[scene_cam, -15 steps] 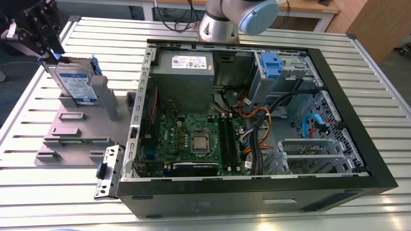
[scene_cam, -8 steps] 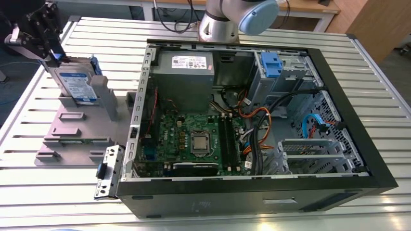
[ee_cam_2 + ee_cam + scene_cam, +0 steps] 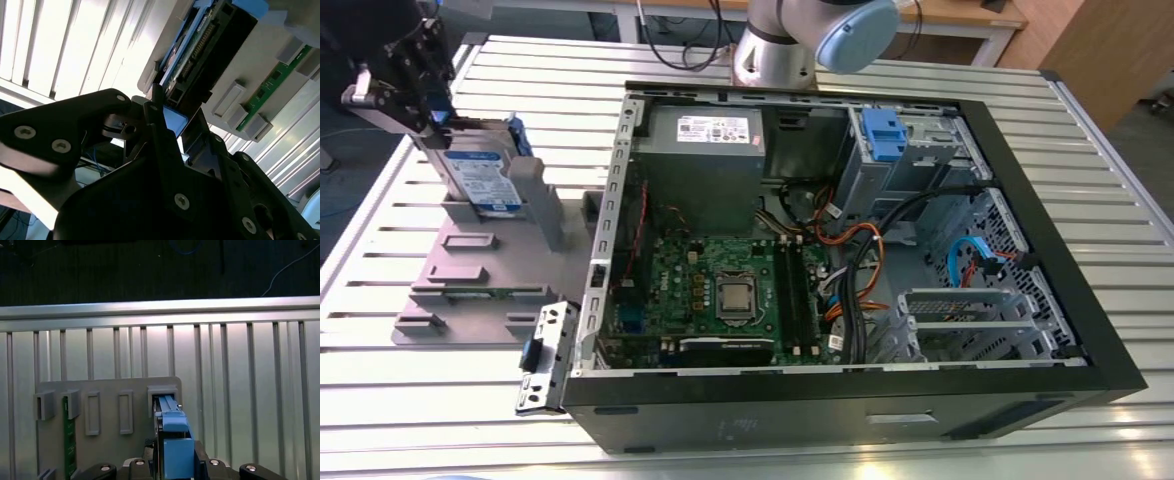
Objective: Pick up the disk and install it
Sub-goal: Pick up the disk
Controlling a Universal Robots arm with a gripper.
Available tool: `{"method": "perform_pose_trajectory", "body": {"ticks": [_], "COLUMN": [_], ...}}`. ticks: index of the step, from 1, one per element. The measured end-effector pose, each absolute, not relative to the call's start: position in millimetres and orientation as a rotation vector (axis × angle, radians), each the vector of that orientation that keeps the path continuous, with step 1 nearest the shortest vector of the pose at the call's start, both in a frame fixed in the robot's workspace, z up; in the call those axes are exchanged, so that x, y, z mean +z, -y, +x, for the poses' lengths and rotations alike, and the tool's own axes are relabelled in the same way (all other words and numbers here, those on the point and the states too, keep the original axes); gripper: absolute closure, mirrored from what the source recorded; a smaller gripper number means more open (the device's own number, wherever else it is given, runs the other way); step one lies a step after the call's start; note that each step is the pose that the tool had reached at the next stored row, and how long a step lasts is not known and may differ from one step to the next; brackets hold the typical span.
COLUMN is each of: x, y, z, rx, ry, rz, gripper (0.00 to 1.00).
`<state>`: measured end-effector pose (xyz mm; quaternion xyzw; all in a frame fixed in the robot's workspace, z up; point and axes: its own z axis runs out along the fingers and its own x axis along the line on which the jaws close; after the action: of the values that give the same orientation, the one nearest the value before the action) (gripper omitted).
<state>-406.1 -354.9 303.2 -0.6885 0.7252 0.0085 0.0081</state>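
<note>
The disk (image 3: pixel 483 178) stands on edge in a slot of the grey holder (image 3: pixel 467 268) at the exterior view's left. It is silver-grey with a white-and-blue label and blue rails. My gripper (image 3: pixel 434 122) comes down on its top edge. In the first wrist view the disk's blue rail (image 3: pixel 173 432) runs from the holder's slot (image 3: pixel 164 391) up between the black fingers of my gripper (image 3: pixel 173 460). In the second wrist view the fingers (image 3: pixel 156 117) stand either side of the disk. The disk's lower part sits in the slot.
An open computer case (image 3: pixel 854 400) lies at the middle and right, with a motherboard (image 3: pixel 720 290), a tangle of cables and a drive bay with a blue clip (image 3: pixel 881 135) at its far corner. A green memory stick (image 3: pixel 474 293) sits in the holder. A metal bracket (image 3: pixel 544 358) lies beside the case.
</note>
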Motion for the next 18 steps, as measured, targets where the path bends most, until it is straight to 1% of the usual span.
{"method": "perform_pose_trajectory", "body": {"ticks": [10, 17, 18], "x": [289.2, 288.3, 288.3], "y": [354.9, 354.9, 354.9], "z": [-406.1, -406.1, -406.1], "rx": [0.027, 0.027, 0.027], "ry": [-2.249, -2.248, -2.248], "rz": [-2.170, -2.171, -2.171], "gripper": [0.59, 0.59, 0.60]}}
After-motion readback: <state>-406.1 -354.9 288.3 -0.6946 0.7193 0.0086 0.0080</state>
